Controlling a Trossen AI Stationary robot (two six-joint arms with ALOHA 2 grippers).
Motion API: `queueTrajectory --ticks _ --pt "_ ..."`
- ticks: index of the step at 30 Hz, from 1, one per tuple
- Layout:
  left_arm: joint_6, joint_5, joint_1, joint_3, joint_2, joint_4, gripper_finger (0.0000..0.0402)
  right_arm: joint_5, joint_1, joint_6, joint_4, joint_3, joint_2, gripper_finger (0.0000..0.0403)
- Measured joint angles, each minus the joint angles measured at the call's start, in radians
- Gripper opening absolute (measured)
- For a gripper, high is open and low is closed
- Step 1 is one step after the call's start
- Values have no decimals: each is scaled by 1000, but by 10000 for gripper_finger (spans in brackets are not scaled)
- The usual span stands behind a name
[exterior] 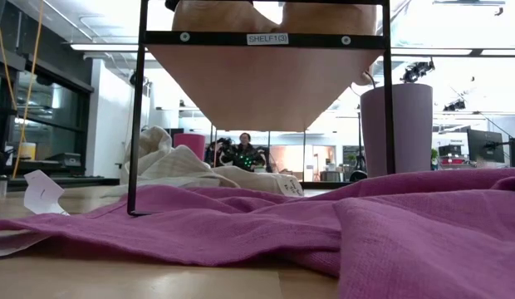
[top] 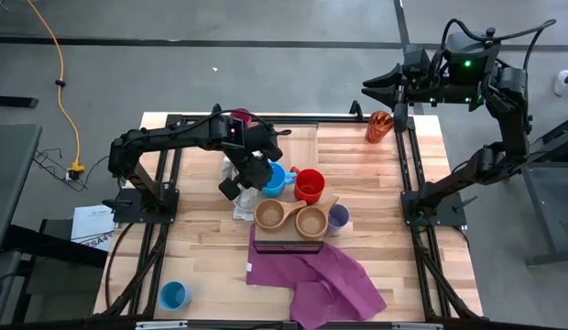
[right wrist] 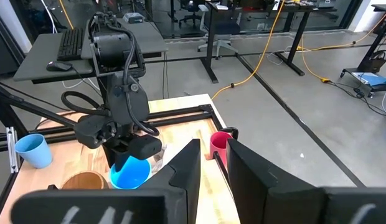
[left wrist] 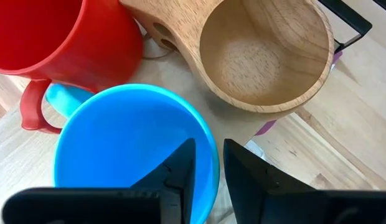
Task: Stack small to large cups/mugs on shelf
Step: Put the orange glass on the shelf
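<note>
Left gripper hangs well above rim of blue mug — narrow gap, nothing between fingers; it holds nothing

Blue mug sits mid-table, touching red mug at its 3 o'clock; wooden cup on shelf at its 6 o'clock

Your next move runs toward 6 o'clock; left arm far nearer

Right gripper parked off far right corner, fingers narrowly apart, empty
</note>
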Motion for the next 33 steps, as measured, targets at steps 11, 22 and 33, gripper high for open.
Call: queueTrajectory --ticks 11,22,33 --pt "-12 1 0 0 0 11 77 0 0 0 0 0 0 69" --pt "-25 1 0 1 0 13 77 0 0 0 -1 0 0 69" --pt "-45 0 0 81 0 9 76 -7 0 0 -5 0 0 69"
